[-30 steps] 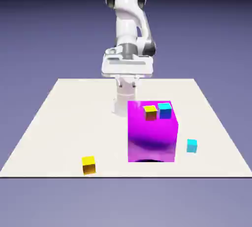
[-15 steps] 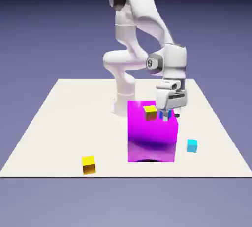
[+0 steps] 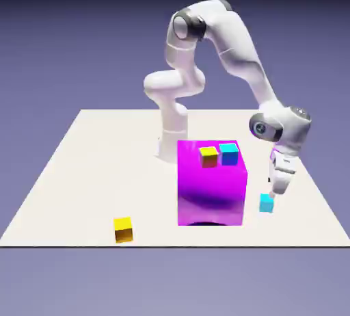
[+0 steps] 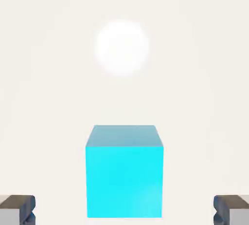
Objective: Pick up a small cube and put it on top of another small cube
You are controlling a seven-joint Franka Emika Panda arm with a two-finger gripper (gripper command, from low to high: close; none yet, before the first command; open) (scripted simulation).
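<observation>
Near the bench's exterior-view right side: light cyan cube (image 3: 266, 203), sitting on the pale bench (image 3: 82, 178), beside the magenta block and apart from it.
Tool (image 4: 124, 214): open, its two fingertips (image 4: 17, 210) spread wide to either side of the light cyan cube in the hand view, touching neither side of it; in the exterior view it hangs low at that cube.
Arm (image 3: 239, 41): white with dark joints, bent over and reaching down toward the exterior view's right.
Magenta block (image 3: 211, 188): large, standing on the bench, right of the middle in the exterior view.
Blue cube (image 3: 229, 154): at the top of the magenta block as the exterior view shows it, toward the right.
Dark yellow cube (image 3: 208, 157): just left of the blue cube in the exterior view.
Orange-yellow cube (image 3: 123, 230): on the bench near its front edge, toward the exterior view's left, well apart from the rest.
Bright spot (image 4: 122, 47): round and white on the bench in the hand view.
</observation>
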